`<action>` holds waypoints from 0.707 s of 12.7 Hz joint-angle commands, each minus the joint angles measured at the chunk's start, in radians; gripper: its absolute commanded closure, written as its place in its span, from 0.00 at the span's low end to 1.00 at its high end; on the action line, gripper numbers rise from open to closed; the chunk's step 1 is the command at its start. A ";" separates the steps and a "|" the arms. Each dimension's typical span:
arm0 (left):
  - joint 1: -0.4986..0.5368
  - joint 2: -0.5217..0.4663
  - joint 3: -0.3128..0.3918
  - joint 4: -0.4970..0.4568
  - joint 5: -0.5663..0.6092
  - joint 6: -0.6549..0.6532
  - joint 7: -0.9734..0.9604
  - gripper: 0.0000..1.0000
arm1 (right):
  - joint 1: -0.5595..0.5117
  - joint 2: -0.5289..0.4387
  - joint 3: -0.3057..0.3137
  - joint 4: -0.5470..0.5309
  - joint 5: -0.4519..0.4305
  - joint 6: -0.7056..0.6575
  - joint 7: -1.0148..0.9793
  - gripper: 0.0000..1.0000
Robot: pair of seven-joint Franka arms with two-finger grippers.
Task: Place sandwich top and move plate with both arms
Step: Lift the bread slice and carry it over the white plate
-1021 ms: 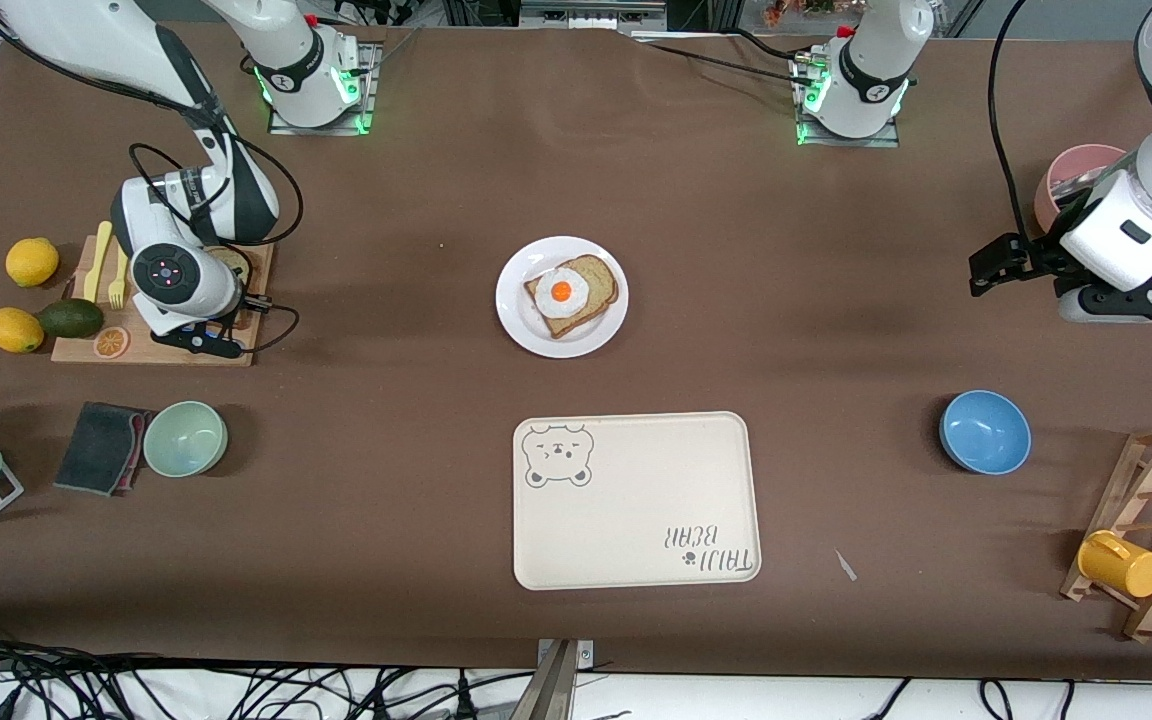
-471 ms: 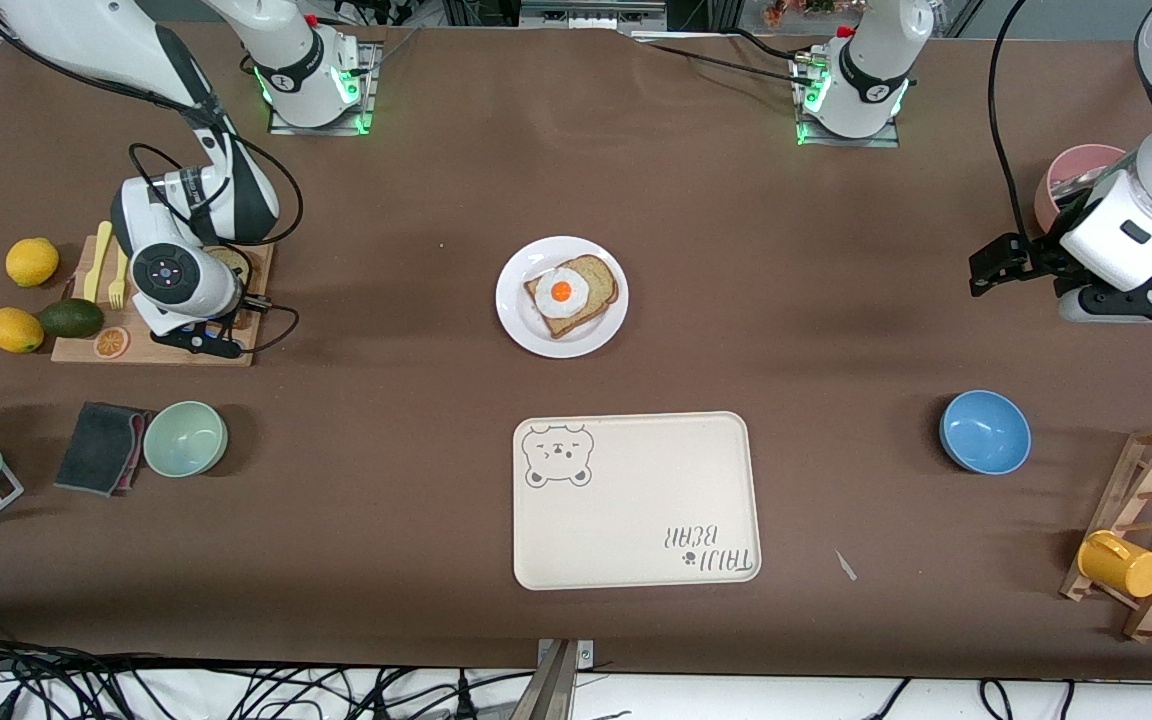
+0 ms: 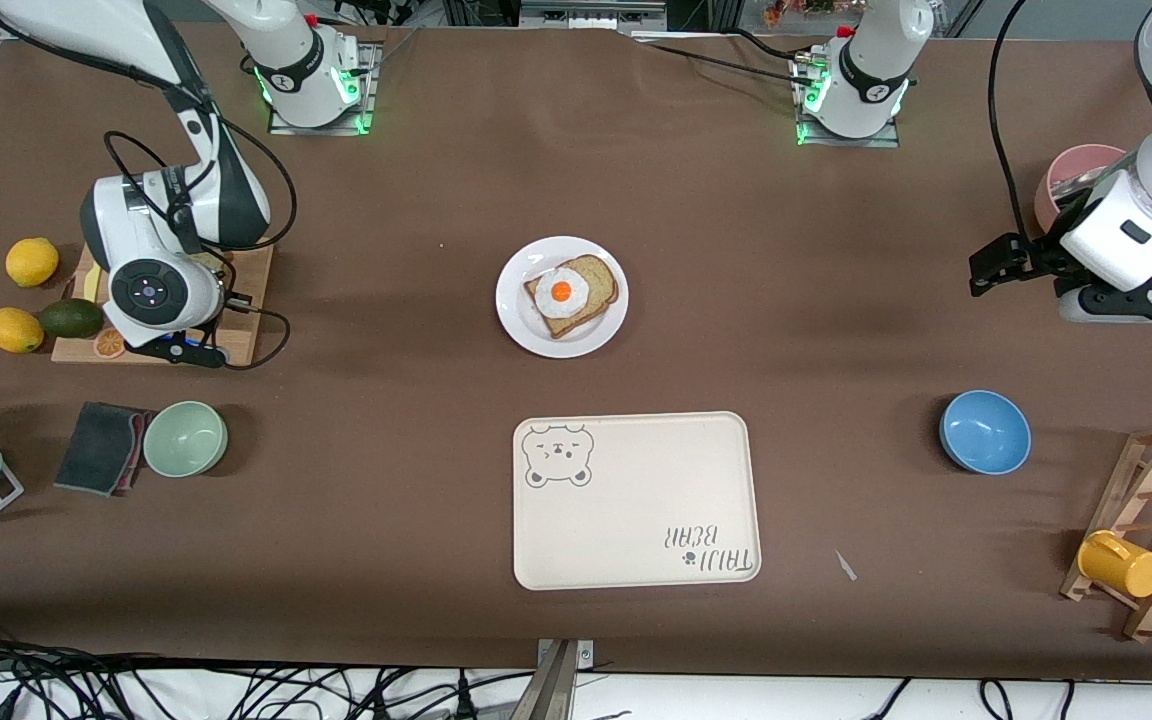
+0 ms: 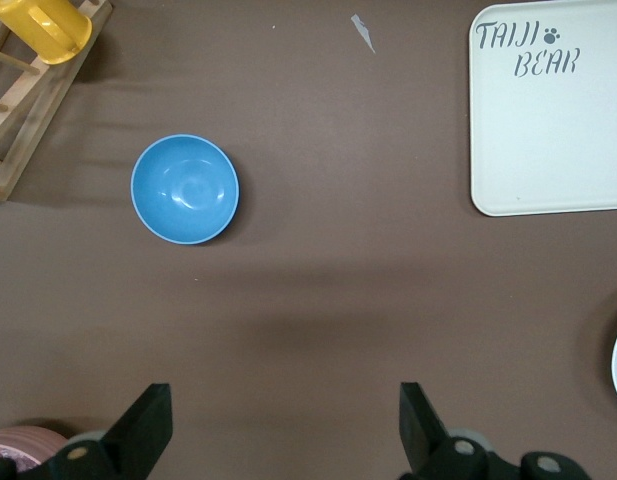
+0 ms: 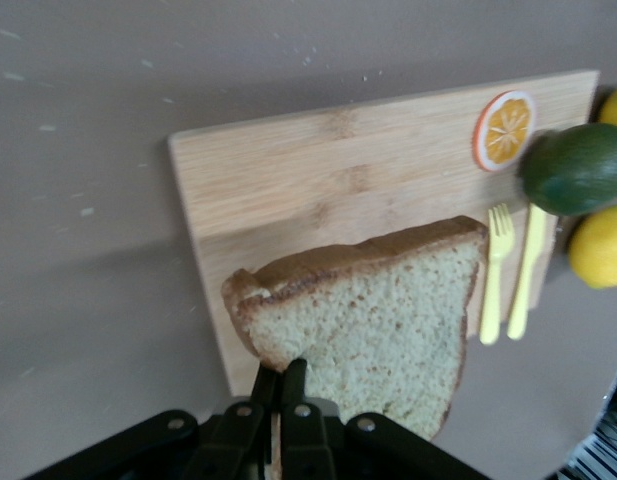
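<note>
Since a second ago we see the right arm shifted toward its own end of the bench and lifted, carrying the sandwich top point(image 5: 373, 325) up off the cutting board point(image 5: 338, 175). The right gripper point(image 5: 278, 400) hangs over that board with its jaws pinched tight on the slice's edge. The plate point(image 3: 516, 320) sits well away from the board, toward the bench's middle, bearing the egg-topped bread point(image 3: 571, 293). The left gripper point(image 4: 283, 425) waits well off from the board at the left arm's end of the bench, jaws spread wide and holding nothing.
</note>
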 commanded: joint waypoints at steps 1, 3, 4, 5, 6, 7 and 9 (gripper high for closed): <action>0.007 -0.008 -0.002 0.001 -0.029 -0.002 0.000 0.00 | -0.004 -0.002 0.082 0.112 0.078 -0.141 -0.007 1.00; 0.007 -0.008 -0.002 0.001 -0.029 -0.002 0.000 0.00 | -0.004 -0.002 0.137 0.151 0.135 -0.166 -0.012 1.00; 0.007 -0.008 -0.002 0.001 -0.029 -0.002 0.000 0.00 | -0.004 0.000 0.183 0.172 0.139 -0.166 -0.003 1.00; 0.007 -0.008 -0.002 0.001 -0.029 -0.002 0.000 0.00 | 0.002 0.002 0.210 0.194 0.141 -0.167 0.013 1.00; 0.007 -0.008 -0.004 0.001 -0.029 -0.002 0.000 0.00 | 0.017 0.012 0.219 0.215 0.142 -0.166 0.055 1.00; 0.007 -0.008 -0.002 0.001 -0.029 -0.002 0.000 0.00 | 0.040 0.023 0.224 0.236 0.168 -0.166 0.121 1.00; 0.007 -0.008 -0.002 0.001 -0.029 -0.002 0.000 0.00 | 0.117 0.082 0.225 0.333 0.254 -0.167 0.283 1.00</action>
